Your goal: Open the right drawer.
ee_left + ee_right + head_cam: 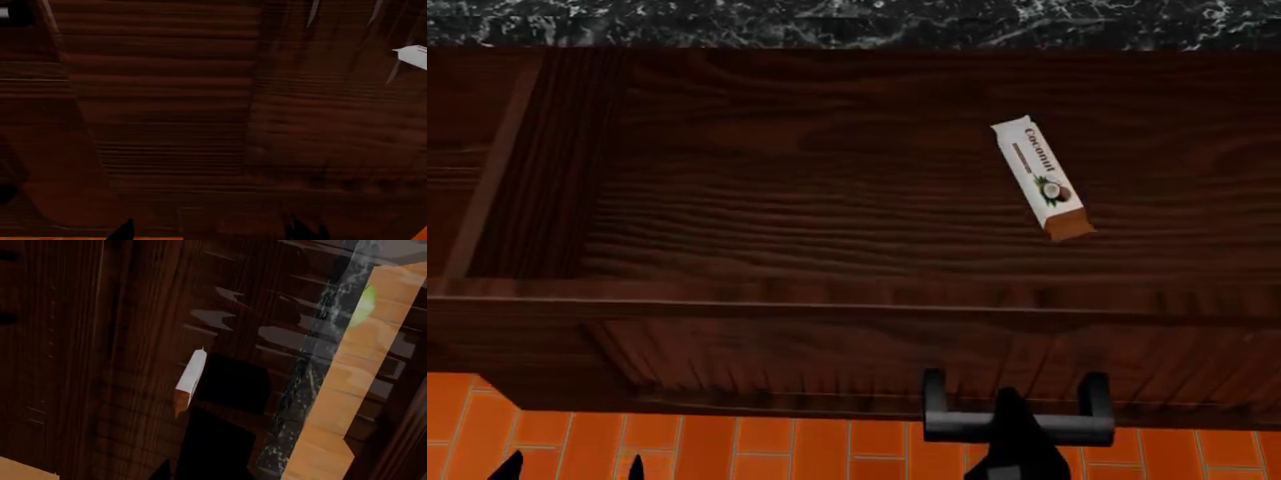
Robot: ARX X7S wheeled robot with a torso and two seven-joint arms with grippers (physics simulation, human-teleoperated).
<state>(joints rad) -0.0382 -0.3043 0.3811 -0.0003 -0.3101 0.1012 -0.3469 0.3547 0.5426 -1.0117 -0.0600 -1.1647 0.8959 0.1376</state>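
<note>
The right drawer (827,190) is a wide dark reddish-brown wood drawer. It stands pulled out, and I look down into it in the head view. Its grey bar handle (954,425) on two black posts is at the front. My right gripper (1014,445) sits over the middle of the handle and looks shut on it; its jaws are mostly a dark mass in the right wrist view. My left gripper (571,466) is open and empty, low at the left over the floor. In the left wrist view its tips (127,231) face the drawer wood (167,100).
A white coconut bar (1041,178) lies inside the drawer at the right; it also shows in the right wrist view (190,375). A dark marble countertop (827,20) runs above. The orange tiled floor (774,445) is below the drawer front.
</note>
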